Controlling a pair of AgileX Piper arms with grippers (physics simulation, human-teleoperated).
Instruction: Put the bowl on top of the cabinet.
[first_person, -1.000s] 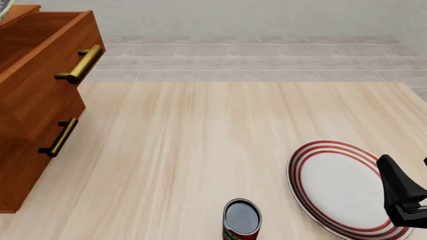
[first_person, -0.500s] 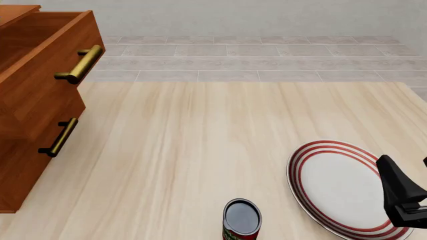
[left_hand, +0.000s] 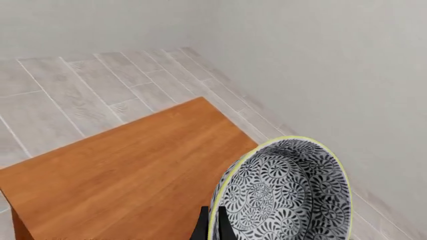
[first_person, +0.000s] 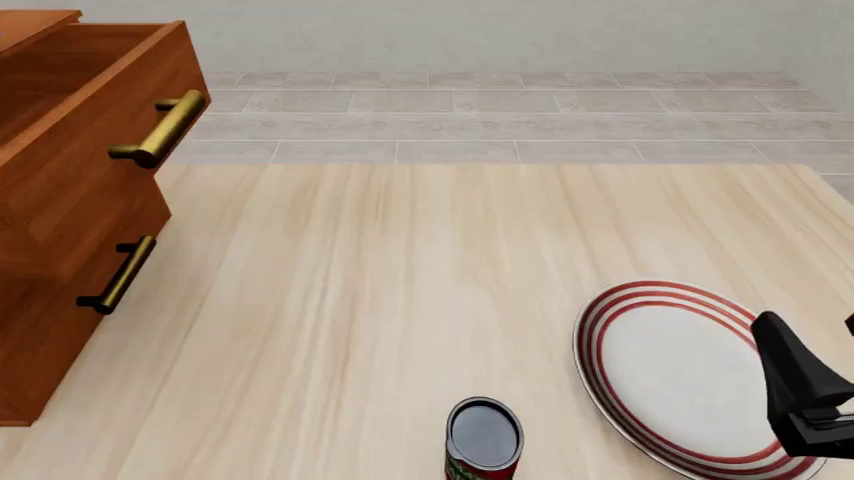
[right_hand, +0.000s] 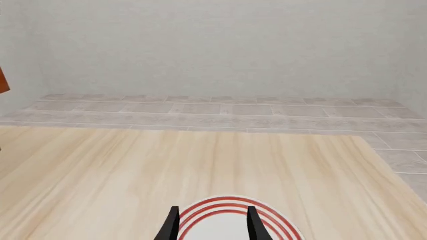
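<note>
The cabinet (first_person: 80, 200) stood at the table's (first_person: 400, 300) far left, upper drawer (first_person: 94, 90) pulled out. A second before, the bowl's rim showed at the front view's top-left corner; it had since left that view, which suggested carrying onward. The bowl (left_hand: 283, 195) hung tilted over the cabinet's top, pinched at its rim by the left gripper (left_hand: 212, 227), mostly cropped. Contact with the top couldn't be judged. The right gripper (right_hand: 211, 222) idled, fingers apart, above the red-ringed plate (first_person: 674, 375); the can (first_person: 483, 440) was cut off.
</note>
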